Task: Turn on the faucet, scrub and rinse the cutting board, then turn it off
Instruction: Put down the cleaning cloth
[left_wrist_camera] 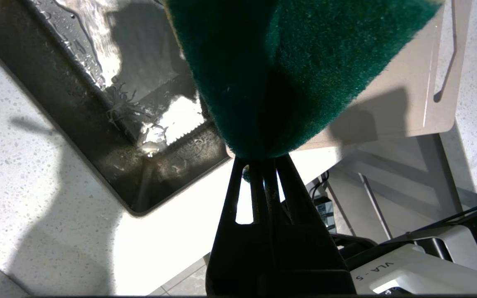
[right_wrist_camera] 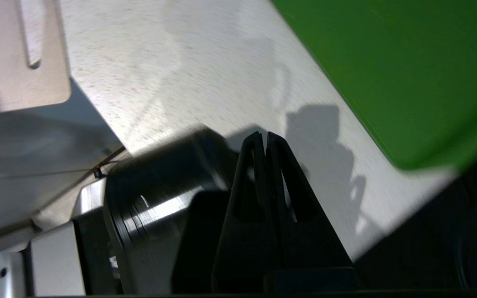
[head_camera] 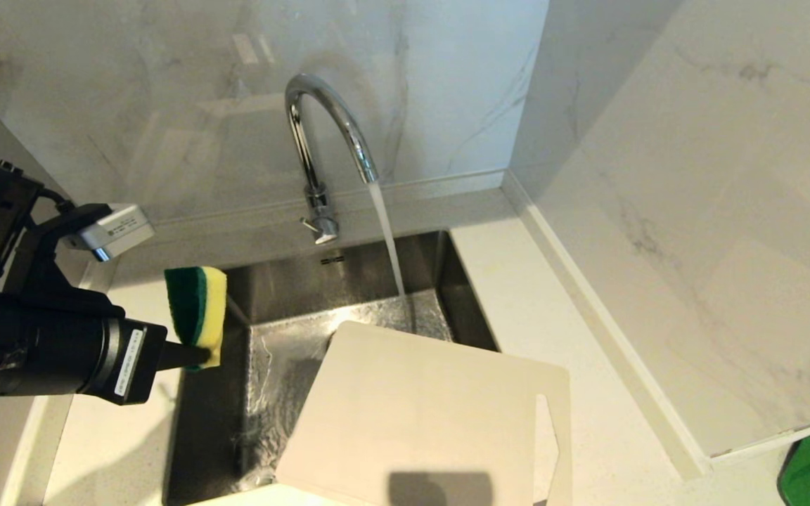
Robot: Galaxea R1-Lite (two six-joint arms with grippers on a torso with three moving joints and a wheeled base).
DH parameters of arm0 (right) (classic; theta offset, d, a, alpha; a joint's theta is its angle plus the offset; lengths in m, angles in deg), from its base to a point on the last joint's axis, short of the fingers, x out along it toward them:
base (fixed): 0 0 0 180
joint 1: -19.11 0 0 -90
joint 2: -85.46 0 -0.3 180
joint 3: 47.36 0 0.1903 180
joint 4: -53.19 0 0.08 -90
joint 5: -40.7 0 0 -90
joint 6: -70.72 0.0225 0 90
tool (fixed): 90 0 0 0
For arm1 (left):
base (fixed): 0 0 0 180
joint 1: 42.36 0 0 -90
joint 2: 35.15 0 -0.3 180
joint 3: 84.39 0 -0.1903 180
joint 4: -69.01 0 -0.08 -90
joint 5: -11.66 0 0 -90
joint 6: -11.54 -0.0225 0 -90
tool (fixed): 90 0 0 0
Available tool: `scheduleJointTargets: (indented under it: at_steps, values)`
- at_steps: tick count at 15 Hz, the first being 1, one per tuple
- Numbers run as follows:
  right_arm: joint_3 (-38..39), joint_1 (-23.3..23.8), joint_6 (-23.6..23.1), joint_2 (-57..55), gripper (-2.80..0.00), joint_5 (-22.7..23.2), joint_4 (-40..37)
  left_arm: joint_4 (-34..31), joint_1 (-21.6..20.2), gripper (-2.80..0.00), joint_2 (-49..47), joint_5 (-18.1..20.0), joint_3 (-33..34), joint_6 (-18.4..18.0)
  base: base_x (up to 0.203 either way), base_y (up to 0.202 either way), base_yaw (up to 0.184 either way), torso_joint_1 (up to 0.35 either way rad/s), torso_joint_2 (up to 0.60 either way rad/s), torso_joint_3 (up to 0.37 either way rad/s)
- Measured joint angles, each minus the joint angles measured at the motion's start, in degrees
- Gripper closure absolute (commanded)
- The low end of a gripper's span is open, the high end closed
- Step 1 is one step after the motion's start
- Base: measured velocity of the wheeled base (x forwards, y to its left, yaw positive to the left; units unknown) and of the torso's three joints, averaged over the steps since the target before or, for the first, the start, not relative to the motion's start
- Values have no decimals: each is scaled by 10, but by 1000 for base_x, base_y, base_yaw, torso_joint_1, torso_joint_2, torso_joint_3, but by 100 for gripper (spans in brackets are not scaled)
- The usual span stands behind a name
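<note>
Our left gripper (head_camera: 197, 357) pinches a sponge (head_camera: 197, 309) above the sink's (head_camera: 264, 295) left rim, the faucet (head_camera: 320, 133) running behind the cutting board (head_camera: 419, 422); our right gripper (right_wrist_camera: 262, 138), fingers together and empty, hangs off the counter's (right_wrist_camera: 172, 78) edge.

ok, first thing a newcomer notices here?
Water streaming from the faucet into the steel sink, just behind the cutting board that lies tilted over the sink's front right. Next, the green-and-yellow sponge pinched in the left gripper, held above the sink's left rim.
</note>
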State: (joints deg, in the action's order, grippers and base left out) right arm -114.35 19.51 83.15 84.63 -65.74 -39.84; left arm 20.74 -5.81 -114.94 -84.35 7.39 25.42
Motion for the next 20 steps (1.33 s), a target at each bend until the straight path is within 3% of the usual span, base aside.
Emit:
scheduleJointTargets:
  at_steps: [5, 8, 11, 20]
  values:
    - [314, 0, -138, 7, 0, 93, 424, -2, 0, 0, 10, -1, 7, 0, 0, 0, 0, 0, 0, 0]
    - [397, 0, -170, 8, 0, 176, 601, -3, 0, 0, 15, -1, 9, 0, 0, 0, 0, 0, 0, 0]
    - [408, 0, -144, 8, 0, 177, 626, -2, 0, 0, 18, 0, 14, 1, 0, 0, 0, 0, 0, 0]
    - [410, 0, -142, 8, 0, 174, 629, 0, -5, 0, 17, -3, 16, -8, 0, 0, 0, 0, 0, 0]
